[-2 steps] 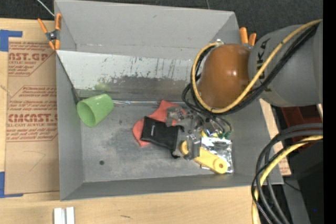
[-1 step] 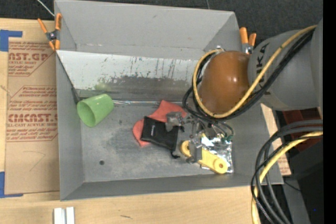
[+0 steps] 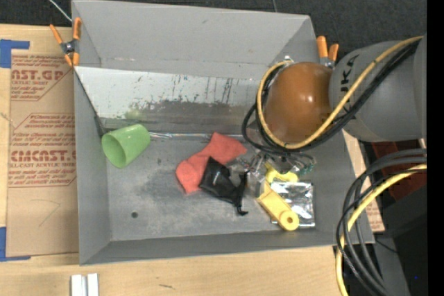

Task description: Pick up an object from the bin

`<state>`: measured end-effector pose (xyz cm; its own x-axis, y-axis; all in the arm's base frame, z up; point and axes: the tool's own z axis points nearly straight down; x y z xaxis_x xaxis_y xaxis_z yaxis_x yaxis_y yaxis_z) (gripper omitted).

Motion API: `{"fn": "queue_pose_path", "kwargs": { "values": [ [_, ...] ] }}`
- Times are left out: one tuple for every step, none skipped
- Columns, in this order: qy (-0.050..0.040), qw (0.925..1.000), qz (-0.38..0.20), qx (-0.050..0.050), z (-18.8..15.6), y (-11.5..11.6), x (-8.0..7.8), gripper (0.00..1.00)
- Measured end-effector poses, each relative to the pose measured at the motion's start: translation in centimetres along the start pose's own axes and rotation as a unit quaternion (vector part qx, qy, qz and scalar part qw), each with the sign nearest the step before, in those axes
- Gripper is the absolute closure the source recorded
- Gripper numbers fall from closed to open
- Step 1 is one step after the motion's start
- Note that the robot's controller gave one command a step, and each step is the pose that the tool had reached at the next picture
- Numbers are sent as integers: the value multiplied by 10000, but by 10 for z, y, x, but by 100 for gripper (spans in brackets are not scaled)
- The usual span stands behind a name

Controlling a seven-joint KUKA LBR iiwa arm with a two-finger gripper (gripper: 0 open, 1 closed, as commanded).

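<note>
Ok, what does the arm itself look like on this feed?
The arm is a thick, rounded grey link with black lettering near its end. Its wrist carries a glossy orange-brown dome cover. Yellow and black cables loop round the cover and run back along the link; more hang in loops at lower right.

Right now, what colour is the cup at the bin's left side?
The cup is light green, clear in the camera view.
</note>
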<state>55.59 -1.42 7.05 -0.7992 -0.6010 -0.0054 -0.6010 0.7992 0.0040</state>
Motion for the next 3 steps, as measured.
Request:
{"fn": "queue_pose_path", "kwargs": {
  "values": [
    [-1,10000,1,-1,0,0,0,100],
    [13,10000,-64,-14,-78,1,-4,100],
    [-22,10000,-35,14,-130,-2,-8,100]
  ]
}}
